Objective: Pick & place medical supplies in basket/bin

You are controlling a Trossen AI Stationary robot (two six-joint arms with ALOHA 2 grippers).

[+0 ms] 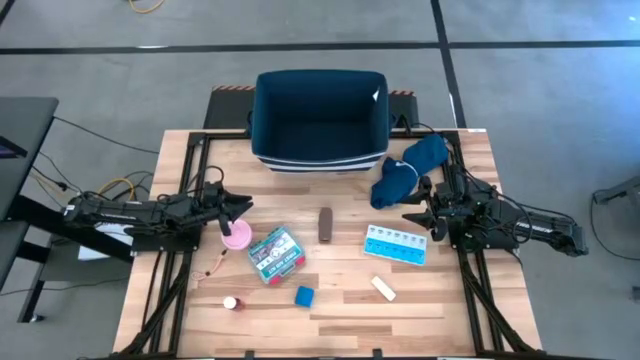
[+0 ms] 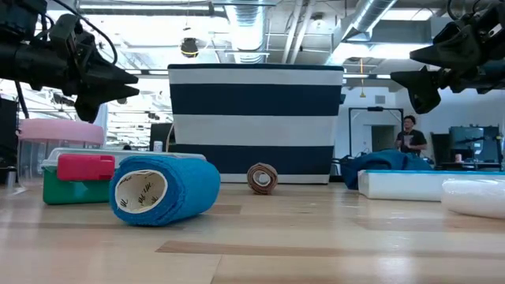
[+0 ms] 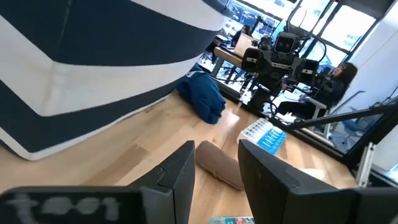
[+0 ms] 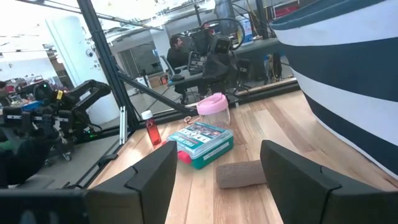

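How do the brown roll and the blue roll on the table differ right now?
The brown roll lies mid-table, nearer the bin; the blue roll lies toward the table's front edge. In the low view the brown roll looks slimmer, while the blue roll is fatter with a wide open core. Both lie on their sides, untouched.

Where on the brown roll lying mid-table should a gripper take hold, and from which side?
Across the middle of the brown roll, from straight above: it lies on its side, long axis toward the bin, with bare table beside both long flanks for the fingers.
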